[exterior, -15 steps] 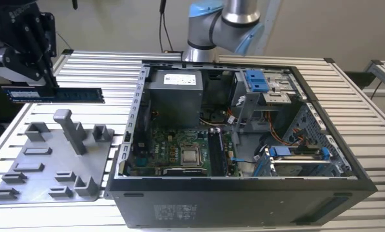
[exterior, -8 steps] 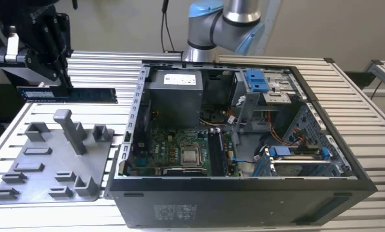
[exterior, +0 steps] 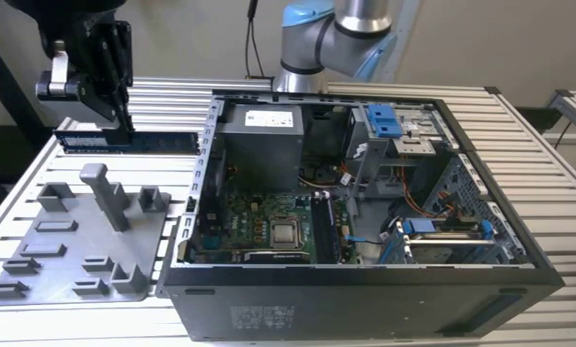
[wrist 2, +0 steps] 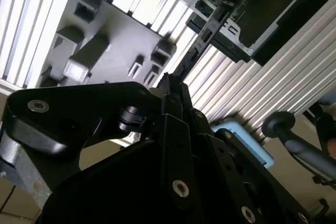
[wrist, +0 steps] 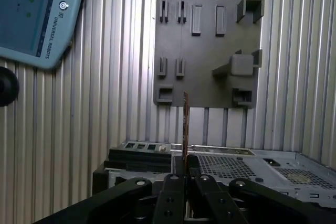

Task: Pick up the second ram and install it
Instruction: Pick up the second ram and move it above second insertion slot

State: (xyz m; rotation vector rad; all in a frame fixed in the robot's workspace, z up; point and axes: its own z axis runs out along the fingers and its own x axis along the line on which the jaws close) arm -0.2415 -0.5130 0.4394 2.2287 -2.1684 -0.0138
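The second ram (exterior: 123, 141) is a thin dark strip hanging level in the air, above the slatted table and the grey holder plate (exterior: 76, 246). It is beside the open computer case (exterior: 365, 217), toward the exterior view's left. My gripper (exterior: 126, 129) is shut on its upper edge near the middle. In both wrist views the ram (wrist: 185, 121) (wrist 2: 202, 38) shows edge-on, sticking out from between the closed fingers (wrist: 173, 182). The motherboard (exterior: 268, 217) lies inside the case with the silver CPU (exterior: 285, 233) and dark memory slots (exterior: 324, 231) next to it.
The holder plate (wrist: 210, 51) carries several raised blocks and one tall post (exterior: 102, 195). Blue drive brackets (exterior: 386, 121), cables and a power supply (exterior: 264, 141) crowd the case. A teach pendant (wrist: 31, 14) lies on the table. The arm's base (exterior: 336, 36) stands behind the case.
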